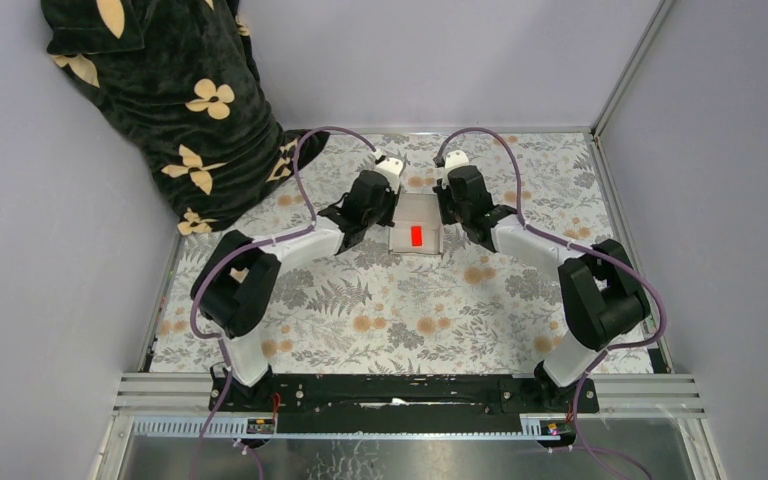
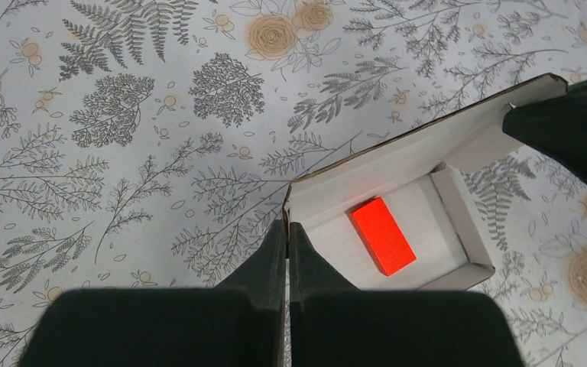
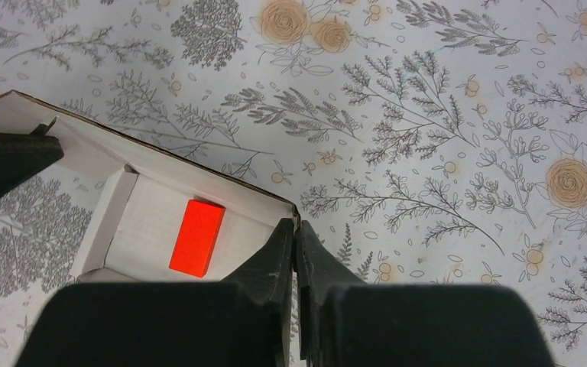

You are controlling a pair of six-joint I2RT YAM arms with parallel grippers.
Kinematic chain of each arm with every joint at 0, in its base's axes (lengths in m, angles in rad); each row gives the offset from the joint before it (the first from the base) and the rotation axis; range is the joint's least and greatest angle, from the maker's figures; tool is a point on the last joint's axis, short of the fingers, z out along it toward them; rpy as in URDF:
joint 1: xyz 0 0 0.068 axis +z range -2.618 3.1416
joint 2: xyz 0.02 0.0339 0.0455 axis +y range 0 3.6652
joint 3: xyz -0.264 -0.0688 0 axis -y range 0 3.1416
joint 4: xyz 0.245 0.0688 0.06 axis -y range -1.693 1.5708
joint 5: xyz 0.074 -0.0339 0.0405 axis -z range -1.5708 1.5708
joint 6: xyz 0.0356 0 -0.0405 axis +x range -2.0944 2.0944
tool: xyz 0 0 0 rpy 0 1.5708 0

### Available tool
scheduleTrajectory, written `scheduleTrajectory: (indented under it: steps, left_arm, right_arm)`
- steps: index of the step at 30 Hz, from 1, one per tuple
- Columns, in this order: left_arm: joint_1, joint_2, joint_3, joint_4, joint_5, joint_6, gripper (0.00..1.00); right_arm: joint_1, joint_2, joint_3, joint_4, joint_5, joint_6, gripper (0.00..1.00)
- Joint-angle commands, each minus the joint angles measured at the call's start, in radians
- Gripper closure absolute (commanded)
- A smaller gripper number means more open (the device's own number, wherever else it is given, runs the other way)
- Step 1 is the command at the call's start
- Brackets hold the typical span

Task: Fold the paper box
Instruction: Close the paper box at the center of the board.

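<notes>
— Located the paper box (image 1: 417, 232)?
— Found toward 12 o'clock from the table's middle, on the floral tablecloth (image 1: 360, 320). Logged as partly folded, with a long flap raised along one side.
— Checked inside?
— Saw a small red rectangle (image 2: 383, 235) lying flat on the floor.
— And the grippers?
— Noted the left gripper (image 2: 287, 229) at the box's 9 o'clock, pinched tight on a corner of the cardboard wall. Noted the right gripper (image 3: 295, 229) at 3 o'clock, clamped likewise on the opposite corner.
— Anything else?
— Marked a dark flowered cloth (image 1: 170, 100) heaped at 10 o'clock.
</notes>
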State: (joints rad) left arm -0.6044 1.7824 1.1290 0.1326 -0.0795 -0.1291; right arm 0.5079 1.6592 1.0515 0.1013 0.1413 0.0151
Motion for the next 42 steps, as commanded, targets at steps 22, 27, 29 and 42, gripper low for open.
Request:
scheduleTrajectory:
  steps: [22,27,29,42]
  left_arm:
    - [-0.075,0.081,0.098,0.066,-0.293,-0.136,1.00]
    - [-0.086,0.111,0.152,0.032,-0.322,-0.196,1.00]
    - [-0.088,0.125,0.175,0.015,-0.339,-0.228,1.00]
    - [-0.090,0.193,0.256,-0.039,-0.428,-0.315,1.00]
  right_arm:
    - [0.088,0.069,0.018,0.237,0.305,0.083,1.00]
    - [0.097,0.066,0.019,0.239,0.345,0.111,1.00]
    - [0.104,0.076,0.021,0.244,0.369,0.122,1.00]
    - [0.136,0.131,0.043,0.330,0.503,0.154,1.00]
